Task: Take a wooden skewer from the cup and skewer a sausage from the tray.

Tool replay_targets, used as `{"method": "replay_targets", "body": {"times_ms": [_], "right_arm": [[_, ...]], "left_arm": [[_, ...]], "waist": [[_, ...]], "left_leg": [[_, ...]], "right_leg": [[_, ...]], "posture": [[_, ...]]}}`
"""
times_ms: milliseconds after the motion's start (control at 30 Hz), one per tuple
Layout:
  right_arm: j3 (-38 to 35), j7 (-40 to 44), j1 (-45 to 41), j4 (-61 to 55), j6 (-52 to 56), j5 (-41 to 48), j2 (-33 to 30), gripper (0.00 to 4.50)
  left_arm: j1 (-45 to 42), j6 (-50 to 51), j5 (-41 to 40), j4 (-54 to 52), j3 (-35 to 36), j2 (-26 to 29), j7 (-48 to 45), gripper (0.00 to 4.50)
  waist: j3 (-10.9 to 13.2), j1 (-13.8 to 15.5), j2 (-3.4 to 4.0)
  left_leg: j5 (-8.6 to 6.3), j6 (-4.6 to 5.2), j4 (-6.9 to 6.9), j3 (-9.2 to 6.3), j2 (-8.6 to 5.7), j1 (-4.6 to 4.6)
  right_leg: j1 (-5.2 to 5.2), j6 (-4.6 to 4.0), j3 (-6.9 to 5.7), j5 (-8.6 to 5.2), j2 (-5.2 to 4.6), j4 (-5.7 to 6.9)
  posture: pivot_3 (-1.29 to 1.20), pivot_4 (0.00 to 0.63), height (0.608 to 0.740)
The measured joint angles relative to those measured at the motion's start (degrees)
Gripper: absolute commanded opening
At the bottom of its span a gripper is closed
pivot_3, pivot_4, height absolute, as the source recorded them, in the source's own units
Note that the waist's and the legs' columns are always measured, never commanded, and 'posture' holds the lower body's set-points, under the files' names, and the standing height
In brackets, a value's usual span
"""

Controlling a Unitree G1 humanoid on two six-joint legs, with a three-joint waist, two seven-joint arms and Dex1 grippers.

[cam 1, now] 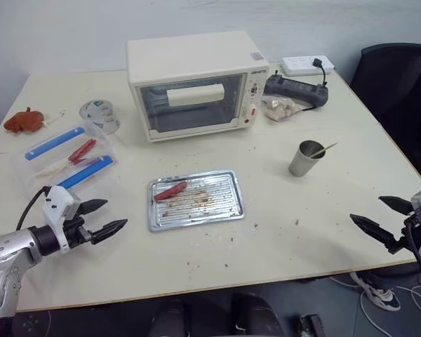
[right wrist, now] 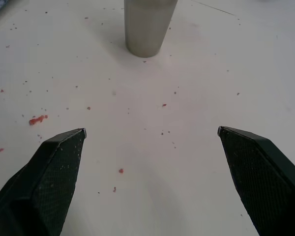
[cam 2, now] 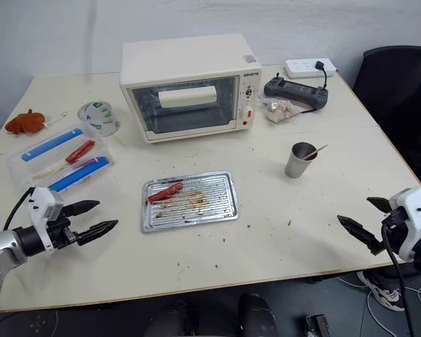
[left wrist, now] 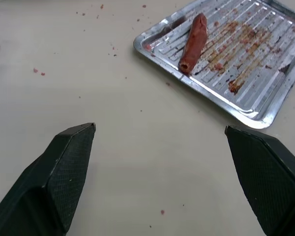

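Note:
A silver tray with brown stains lies at the table's middle. One reddish-brown sausage rests at its left end, also in the left wrist view as sausage on tray. The grey metal cup stands to the tray's right, with a thin wooden skewer leaning out of it. My left gripper hovers open and empty over the table, left of the tray. Near the table's right front edge my right gripper is open and empty, pointing toward the cup.
A cream toaster oven stands behind the tray. At the left are a clear plastic box with blue strips and a roll of clear tape. A power strip and a black device lie at the back right. A black chair stands beside the table.

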Motion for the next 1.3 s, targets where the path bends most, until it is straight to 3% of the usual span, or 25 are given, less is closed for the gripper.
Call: {"method": "replay_targets", "body": {"times_ms": [200, 433, 633, 833, 933, 1033, 1300], "right_arm": [[0.0, -9.3, -3.9, -4.5, 3.3, 1.2, 6.4, 4.5], [0.9, -24.2, -16.6, -7.0, 7.3, 4.6, 15.3, 4.5], [5.1, -29.8, -26.5, -1.9, 8.3, 4.9, 18.2, 4.5], [8.7, -31.8, -31.9, 5.9, 6.0, 3.1, 20.1, 4.5], [10.0, -31.6, -32.6, 8.9, 5.0, 2.7, 20.8, 3.86], [11.1, -31.6, -33.8, 12.2, 3.7, 2.1, 21.4, 2.86], [11.7, -31.3, -37.8, 18.4, 1.9, 2.1, 22.6, 2.86]], "left_arm": [[-4.4, 6.2, -6.3, -3.1, -0.1, -1.0, 0.4, 4.47], [-18.6, 16.9, -20.3, -9.8, -4.8, -3.9, 0.9, 4.47], [-27.9, 17.0, -19.9, -10.1, -15.5, -8.5, 0.3, 4.47], [-31.2, 13.7, -16.3, -7.2, -19.7, -10.7, -0.5, 4.47], [-31.4, 12.7, -15.3, -6.2, -20.2, -11.1, -1.0, 4.5], [-31.7, 12.0, -14.9, -5.5, -20.2, -11.7, -1.1, 4.5], [-31.8, 10.5, -13.3, -5.4, -21.2, -12.2, -1.8, 4.5]], "waist": [[0.0, 0.0, 0.0], [0.0, 0.0, 0.01], [0.0, -0.2, 0.03], [0.0, -0.2, 0.03], [0.0, -0.2, 0.03], [0.0, -0.2, 0.04], [0.0, -0.2, 0.05]], "left_leg": [[0.06, -0.1, 0.0, -0.01, 0.0, -0.01], [0.15, -0.18, 0.01, -0.02, -0.1, 0.0], [0.26, -0.16, 0.01, 0.02, -0.4, -0.03], [0.29, -0.14, 0.0, 0.01, -0.41, -0.05], [0.3, -0.12, 0.01, 0.01, -0.42, -0.07], [0.33, -0.09, 0.01, 0.0, -0.43, -0.08], [0.33, -0.09, 0.01, -0.01, -0.42, -0.09]], "right_leg": [[0.0, 0.01, 0.02, 0.01, 0.0, 0.04], [0.01, 0.04, 0.07, 0.02, 0.05, 0.11], [-0.01, 0.06, 0.09, 0.03, 0.08, 0.1], [-0.02, 0.06, 0.09, 0.03, 0.09, 0.09], [-0.02, 0.09, 0.09, 0.05, 0.07, 0.08], [-0.02, 0.13, 0.11, 0.07, 0.06, 0.08], [-0.02, 0.13, 0.1, 0.07, 0.06, 0.09]], "posture": [[0.0, 0.15, 0.74], [0.0, 0.15, 0.74], [0.0, 0.15, 0.74], [0.0, 0.15, 0.74], [0.0, 0.15, 0.74], [0.0, 0.15, 0.74], [0.0, 0.15, 0.74]]}}
